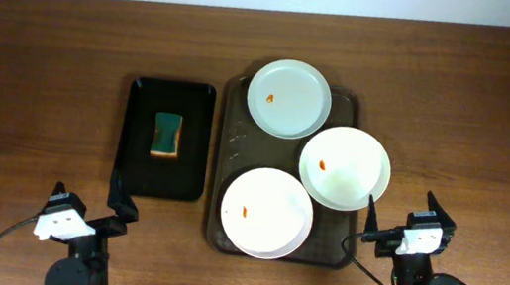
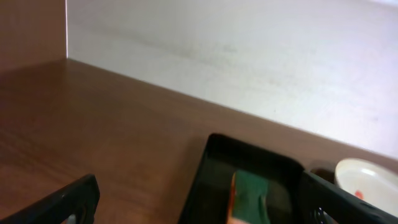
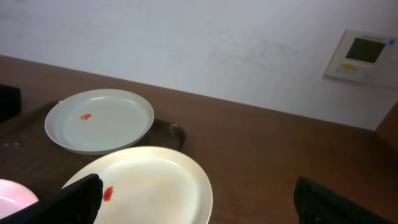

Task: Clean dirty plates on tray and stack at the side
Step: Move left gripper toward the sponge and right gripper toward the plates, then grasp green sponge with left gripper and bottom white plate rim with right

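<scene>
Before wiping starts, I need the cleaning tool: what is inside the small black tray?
A green sponge with a yellowish edge lies in the black tray. The tray floor directly under the sponge is covered, so it cannot be seen.

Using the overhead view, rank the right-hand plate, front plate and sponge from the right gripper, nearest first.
1. Right-hand plate, overhanging the tray's right edge, beside the right gripper.
2. Front plate, at the tray's near end.
3. Sponge, in the black tray, far left.
</scene>
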Action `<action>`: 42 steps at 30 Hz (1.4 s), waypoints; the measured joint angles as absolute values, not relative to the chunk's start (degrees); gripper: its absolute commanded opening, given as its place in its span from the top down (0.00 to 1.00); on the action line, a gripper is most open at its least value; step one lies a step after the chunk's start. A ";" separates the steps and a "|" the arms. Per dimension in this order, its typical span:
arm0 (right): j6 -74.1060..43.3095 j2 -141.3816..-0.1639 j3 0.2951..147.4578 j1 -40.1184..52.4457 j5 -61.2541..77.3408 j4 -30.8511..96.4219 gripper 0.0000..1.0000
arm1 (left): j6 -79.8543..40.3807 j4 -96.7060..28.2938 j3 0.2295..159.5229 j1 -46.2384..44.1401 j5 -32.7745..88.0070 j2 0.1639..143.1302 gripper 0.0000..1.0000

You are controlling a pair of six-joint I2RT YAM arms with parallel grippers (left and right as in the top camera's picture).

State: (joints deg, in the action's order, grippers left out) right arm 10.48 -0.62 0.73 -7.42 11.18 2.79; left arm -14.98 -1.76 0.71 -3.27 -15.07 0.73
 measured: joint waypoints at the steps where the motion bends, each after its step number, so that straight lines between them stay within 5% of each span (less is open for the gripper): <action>1: 10.50 -0.62 0.73 -7.42 11.18 2.28 0.02 | -15.03 -1.26 0.71 -3.27 -15.05 0.73 0.00; 14: 4.23 -1.52 2.72 -7.42 20.64 -7.14 0.02 | -15.40 7.60 3.07 -3.27 -6.59 1.65 0.00; 21: 1.72 -21.15 25.85 -7.42 25.10 9.30 0.02 | -13.63 -6.68 24.93 -3.27 -5.93 21.04 0.00; 30: 1.30 -65.41 72.20 -7.42 27.73 44.95 0.02 | -12.80 -43.99 69.41 -3.33 -0.67 63.11 0.00; 34: 1.06 -75.70 77.58 -7.42 31.11 49.78 0.02 | -12.80 -47.29 73.10 -3.33 1.15 73.71 0.01; 37: 0.91 -80.38 77.71 -7.42 34.96 51.07 0.13 | -12.80 -47.62 73.10 -3.36 2.79 78.87 0.00; 39: 0.36 -82.78 77.78 -7.11 36.03 53.52 0.18 | -12.80 -47.79 73.45 -3.81 3.40 83.83 0.08; 42: 0.16 -84.29 77.78 -4.49 34.33 55.59 0.20 | -12.78 -47.59 73.54 -5.76 3.77 92.31 0.43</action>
